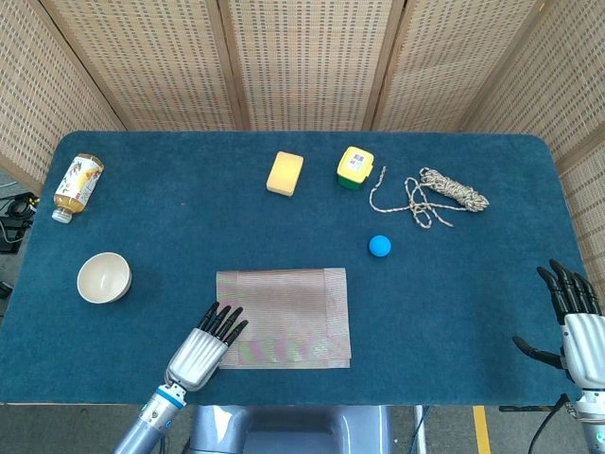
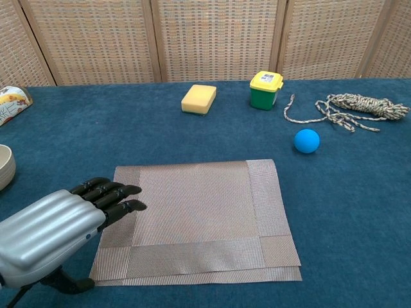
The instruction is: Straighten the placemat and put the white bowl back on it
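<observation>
Blue carpet-like cloth covers the bench (image 1: 189,218). In the chest view the white bowl (image 2: 4,165) is cut by the left picture border, and so is the bottle (image 2: 13,102); the right hand (image 1: 573,317) shows only in the head view, at the bench's right front corner, fingers apart and holding nothing. The placemat (image 1: 284,316) is a woven, beige rectangle near the middle of the front edge; its front strip looks doubled, as if folded. The left hand (image 2: 61,228) is over the mat's left front corner, fingers stretched out, gripping nothing; whether it touches the mat I cannot tell. The bowl, round and smooth, stands near the left edge, well apart from the mat.
</observation>
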Robot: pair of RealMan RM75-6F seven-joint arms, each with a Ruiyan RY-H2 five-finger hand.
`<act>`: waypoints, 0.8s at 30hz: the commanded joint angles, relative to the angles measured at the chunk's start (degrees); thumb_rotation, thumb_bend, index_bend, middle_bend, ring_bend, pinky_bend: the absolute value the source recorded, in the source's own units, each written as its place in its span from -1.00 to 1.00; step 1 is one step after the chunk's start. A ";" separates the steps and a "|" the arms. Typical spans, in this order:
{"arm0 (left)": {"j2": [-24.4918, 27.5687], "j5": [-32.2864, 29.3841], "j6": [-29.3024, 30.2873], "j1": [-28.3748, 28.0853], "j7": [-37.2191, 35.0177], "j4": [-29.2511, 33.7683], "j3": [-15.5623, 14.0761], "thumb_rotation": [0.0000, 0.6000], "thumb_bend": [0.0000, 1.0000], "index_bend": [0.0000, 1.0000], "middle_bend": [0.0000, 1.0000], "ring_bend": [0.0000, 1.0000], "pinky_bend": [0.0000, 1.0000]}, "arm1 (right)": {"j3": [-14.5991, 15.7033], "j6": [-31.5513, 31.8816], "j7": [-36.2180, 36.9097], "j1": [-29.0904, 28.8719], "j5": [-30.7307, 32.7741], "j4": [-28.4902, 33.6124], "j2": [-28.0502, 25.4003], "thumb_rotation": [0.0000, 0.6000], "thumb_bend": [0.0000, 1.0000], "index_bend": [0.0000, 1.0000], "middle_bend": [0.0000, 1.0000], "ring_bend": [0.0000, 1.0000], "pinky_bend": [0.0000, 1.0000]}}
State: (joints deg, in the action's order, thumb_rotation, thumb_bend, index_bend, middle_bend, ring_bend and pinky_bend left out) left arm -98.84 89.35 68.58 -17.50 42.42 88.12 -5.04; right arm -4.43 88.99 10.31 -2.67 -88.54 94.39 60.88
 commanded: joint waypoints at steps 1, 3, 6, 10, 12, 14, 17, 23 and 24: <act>-0.52 0.07 -0.18 -0.25 -0.46 -0.70 0.23 1.00 -0.70 -0.75 -1.00 -1.00 -1.00 | 0.00 -0.16 0.03 -0.07 0.06 -0.01 0.01 1.00 -0.73 -1.00 -1.00 -1.00 -1.00; -0.75 -0.26 -0.46 -0.34 -0.26 -1.03 0.37 1.00 -0.70 -0.75 -1.00 -1.00 -1.00 | 0.00 -0.18 0.09 -0.09 0.04 -0.02 0.00 1.00 -0.73 -1.00 -1.00 -1.00 -1.00; -0.85 -0.59 -0.69 -0.39 0.16 -1.23 0.41 1.00 -0.70 -0.75 -1.00 -1.00 -1.00 | -0.01 -0.13 0.16 -0.07 0.05 -0.04 -0.01 1.00 -0.73 -1.00 -1.00 -1.00 -1.00; -0.58 -0.95 -0.86 -0.36 0.55 -0.82 0.21 1.00 -0.70 -0.75 -1.00 -1.00 -1.00 | -0.06 -0.09 0.31 -0.04 0.14 -0.04 -0.08 1.00 -0.73 -1.00 -1.00 -1.00 -1.00; -0.25 -0.70 -0.62 -0.35 0.57 -0.58 0.07 1.00 -0.70 -0.75 -1.00 -1.00 -1.00 | -0.04 -0.13 0.24 -0.06 0.11 -0.05 -0.06 1.00 -0.73 -1.00 -1.00 -1.00 -1.00; -0.01 -0.60 -0.42 -0.35 0.36 -0.48 0.08 1.00 -0.70 -0.75 -1.00 -1.00 -1.00 | 0.02 -0.17 0.02 -0.08 0.02 0.00 -0.01 1.00 -0.73 -1.00 -1.00 -1.00 -1.00; 0.00 -1.13 -0.79 -0.63 0.49 -0.71 0.56 1.00 -0.70 -0.75 -1.00 -1.00 -1.00 | 0.15 -0.30 -0.53 -0.14 -0.15 0.10 0.17 1.00 -0.73 -1.00 -1.00 -1.00 -1.00; -0.89 -1.88 -1.41 -1.21 0.68 -1.64 1.40 1.00 -0.69 -0.72 -1.00 -1.00 -1.00 | 0.15 -0.41 -0.79 -0.20 -0.07 0.14 0.26 1.00 -0.73 -1.00 -1.00 -1.00 -1.00; -1.03 -1.90 -1.45 -1.28 0.74 -1.80 1.48 1.00 -0.69 -0.71 -1.00 -1.00 -1.00 | 0.14 -0.46 -0.79 -0.21 -0.03 0.14 0.26 1.00 -0.73 -1.00 -1.00 -1.00 -1.00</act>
State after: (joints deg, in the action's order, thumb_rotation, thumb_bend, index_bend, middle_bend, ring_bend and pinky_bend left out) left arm -99.77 87.52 67.20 -18.69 43.10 86.42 -3.66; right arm -4.28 88.53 9.53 -2.88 -88.57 94.53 61.14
